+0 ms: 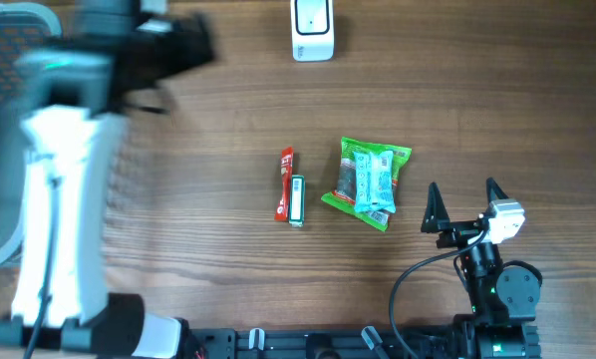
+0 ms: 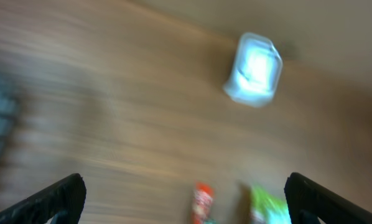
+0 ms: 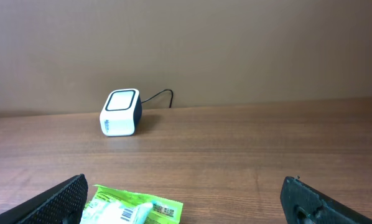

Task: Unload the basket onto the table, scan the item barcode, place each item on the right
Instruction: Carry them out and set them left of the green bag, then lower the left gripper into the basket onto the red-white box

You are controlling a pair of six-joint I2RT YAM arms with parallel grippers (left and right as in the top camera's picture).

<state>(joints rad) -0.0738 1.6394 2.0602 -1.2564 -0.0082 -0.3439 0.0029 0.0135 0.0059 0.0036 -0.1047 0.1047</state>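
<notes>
Evidently nothing is held at this moment. From overhead, the green packet is seen lying flat on the table, near the middle and well apart from the scanner at the far edge. Its long axis runs roughly from the scanner's side toward the robot's side, tilted a little, and a pale label is shown on its upper face at the near end. A slim red stick lies to its left with a small green-and-white item just beside it, both laid along much the same line. The right gripper is found just beside the packet, its claw spread and empty. The left arm is blurred over the table's left side.

In the left wrist view all is smeared. The left gripper is shown with its fingers wide apart and nothing between them.

In the right wrist view the packet's far end is caught low in the frame, a barcode facing up, with the scanner ahead.

The step in hand is judged to be the left arm's move over the table's left side. The packet would best be pinched across its narrow width, clear of the barcode, so that the code is neither covered nor creased. The code must then be turned toward the scanner's window.
</notes>
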